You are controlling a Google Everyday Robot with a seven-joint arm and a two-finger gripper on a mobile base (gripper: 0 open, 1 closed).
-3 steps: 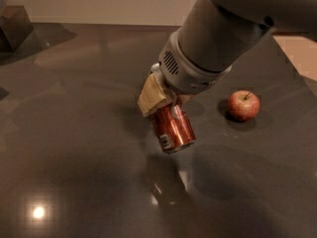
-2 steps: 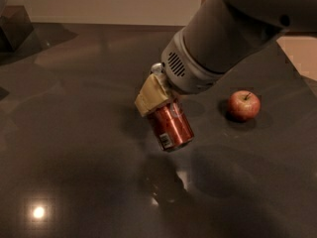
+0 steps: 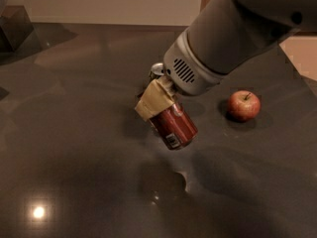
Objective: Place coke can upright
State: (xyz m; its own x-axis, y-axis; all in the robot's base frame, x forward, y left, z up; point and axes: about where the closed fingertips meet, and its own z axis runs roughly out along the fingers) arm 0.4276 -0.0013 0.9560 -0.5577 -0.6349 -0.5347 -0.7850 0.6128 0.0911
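The coke can (image 3: pixel 174 125) is red with a silver end. It hangs tilted in the middle of the camera view, its lower end pointing down and to the right, a little above the dark table (image 3: pixel 74 157). My gripper (image 3: pixel 159 102) is shut on the coke can's upper part; its tan padded finger (image 3: pixel 152 101) covers the can's left side. The grey arm reaches in from the upper right. The can's shadow lies on the table below it.
A red apple (image 3: pixel 243 105) sits on the table to the right of the can. The silver top of another can (image 3: pixel 157 70) peeks out behind the gripper. A dark box (image 3: pixel 15 26) stands at the far left corner. The table's right edge runs near the apple.
The arm and the held can have turned somewhat, almost in place. The can stays tilted in the grip. The apple has not moved.
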